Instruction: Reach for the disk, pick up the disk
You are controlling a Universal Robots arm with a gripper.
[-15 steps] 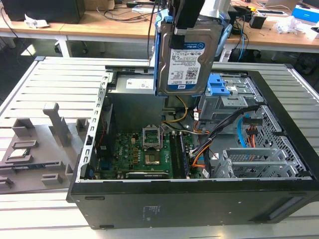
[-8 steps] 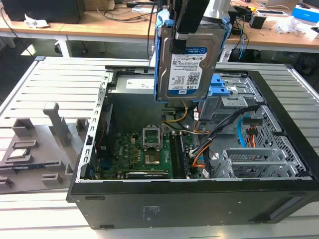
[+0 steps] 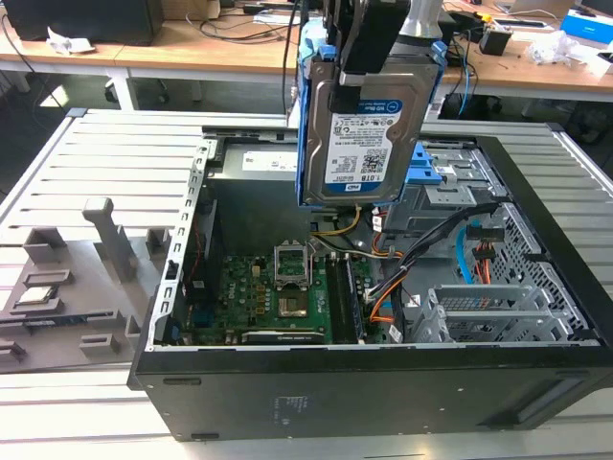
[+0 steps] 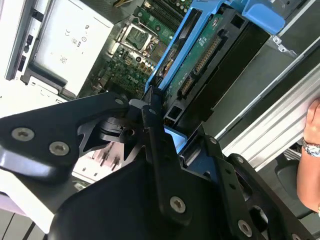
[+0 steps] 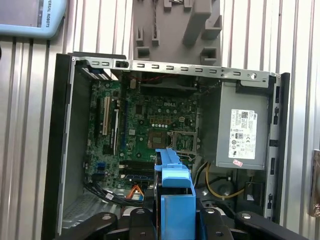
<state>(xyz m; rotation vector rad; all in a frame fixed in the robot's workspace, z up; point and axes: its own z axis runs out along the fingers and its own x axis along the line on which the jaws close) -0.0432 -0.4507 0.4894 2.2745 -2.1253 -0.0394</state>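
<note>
**Labels present, only large print readable**

White-and-blue barcode label on the disk (image 3: 359,144), which sits above the open computer case (image 3: 383,393). White sticker with small print and symbols on the power-supply box (image 5: 243,137), in a corner inside that case.

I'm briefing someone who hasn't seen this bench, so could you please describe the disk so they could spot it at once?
Find the open black computer case lying on the slatted metal table. Directly above its middle, lifted clear of the case, hangs the disk, gripped at its top by the pincer. It is a flat silver rectangle with a white-and-blue label and blue plastic rails, unlike the larger grey power supply mounted inside the case.
</note>
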